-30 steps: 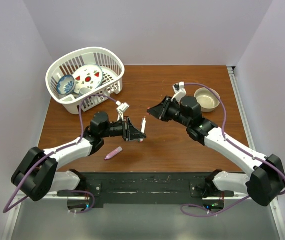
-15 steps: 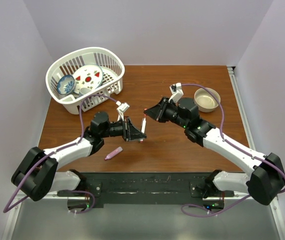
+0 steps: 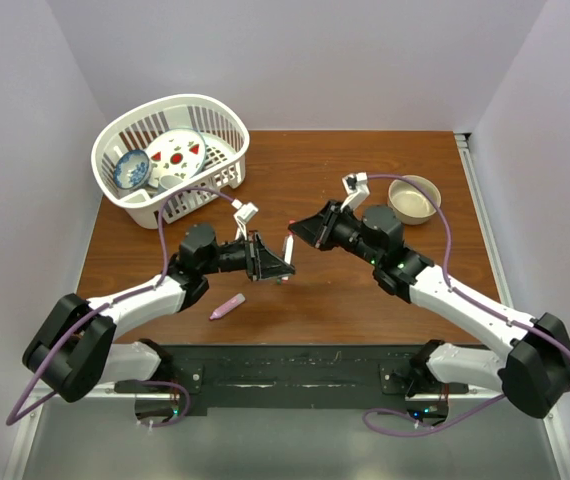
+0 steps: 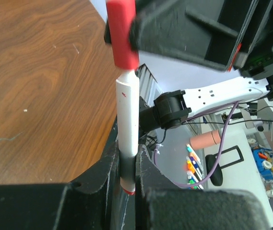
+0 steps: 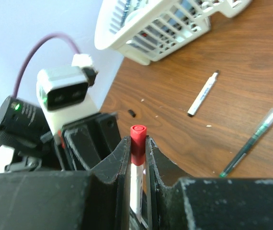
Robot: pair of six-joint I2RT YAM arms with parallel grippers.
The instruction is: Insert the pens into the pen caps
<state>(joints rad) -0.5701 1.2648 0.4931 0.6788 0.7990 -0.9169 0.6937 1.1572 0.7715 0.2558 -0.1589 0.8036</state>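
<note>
My left gripper (image 3: 277,266) is shut on the lower end of the white pen (image 3: 288,248), which stands upright above the table. In the left wrist view the pen (image 4: 127,115) rises from between the jaws of the left gripper (image 4: 127,148). My right gripper (image 3: 299,228) is shut on the red cap (image 4: 122,36), which sits on the pen's top end. In the right wrist view the cap (image 5: 137,138) is pinched in the right gripper (image 5: 137,146), with the white barrel (image 5: 136,184) below it. A pink pen (image 3: 227,306) lies on the table by the left arm.
A white basket (image 3: 227,125) with dishes stands at the back left, and a beige bowl (image 3: 413,198) at the back right. In the right wrist view a white marker (image 5: 202,94), a green-tipped pen (image 5: 249,143) and a small dark cap (image 5: 131,113) lie on the table.
My right gripper has moved left with the red cap until it meets the top of the white pen. The left gripper and the pen have stayed in place.
</note>
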